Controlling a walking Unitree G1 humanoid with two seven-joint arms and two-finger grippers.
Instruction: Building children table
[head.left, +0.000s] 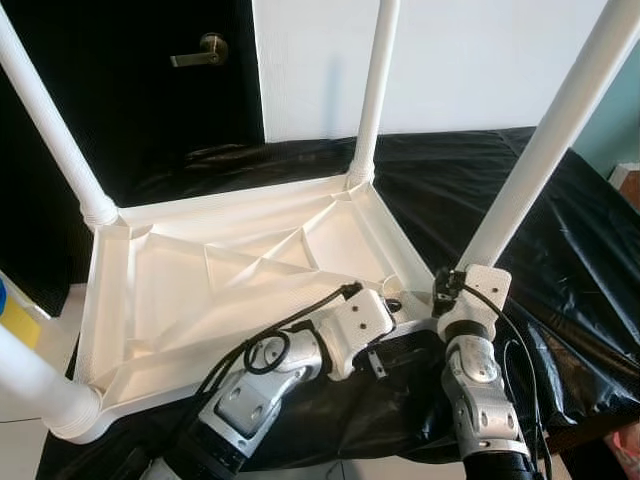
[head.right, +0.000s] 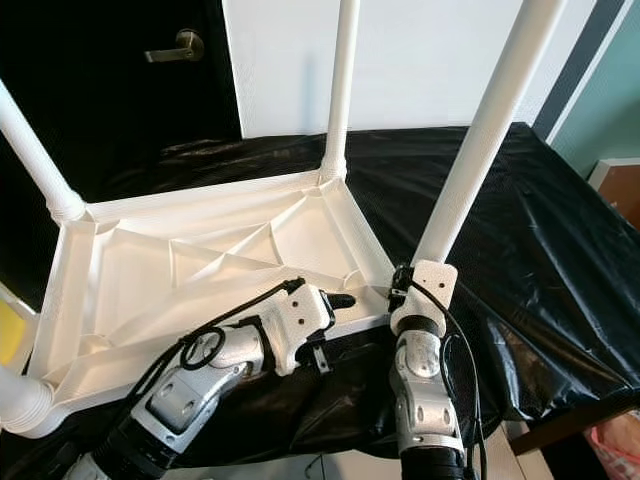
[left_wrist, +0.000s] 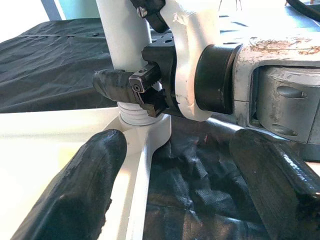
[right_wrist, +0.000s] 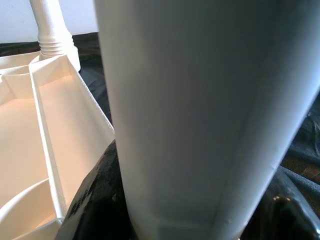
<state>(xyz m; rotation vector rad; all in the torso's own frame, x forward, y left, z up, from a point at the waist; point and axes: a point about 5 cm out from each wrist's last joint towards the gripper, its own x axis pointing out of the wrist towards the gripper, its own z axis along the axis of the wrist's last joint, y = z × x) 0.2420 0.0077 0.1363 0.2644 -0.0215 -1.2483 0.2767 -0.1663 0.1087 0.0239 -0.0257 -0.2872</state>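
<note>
Item: white plastic tabletop (head.left: 210, 290), inverted, ribbed underside up, resting on a black plastic sheet (head.left: 560, 240) that covers the work surface.

Legs: four white tubes, one at each corner. Far-left leg (head.left: 50, 130), far-right leg (head.left: 375, 90), near-right leg (head.left: 545, 150), and near-left leg (head.left: 35, 385), of which the base alone is in frame. All stand upright in their corner sockets.

Right gripper (left_wrist: 127, 87): at the foot of the near-right leg, just above the threaded collar; its black fingers are clamped around the tube, and the right wrist view looks at the leg side-on from close range.

Left gripper (left_wrist: 175, 185): fingers spread apart, holding nothing, positioned at the near-right corner of the tabletop, one finger (left_wrist: 75, 190) above the rim, the other over the black sheet, pointing toward the right gripper.

Surroundings: one dark door (head.left: 130, 80) with one brass lever handle (head.left: 200, 50) behind the far-left leg; white wall (head.left: 460, 60) beyond.
</note>
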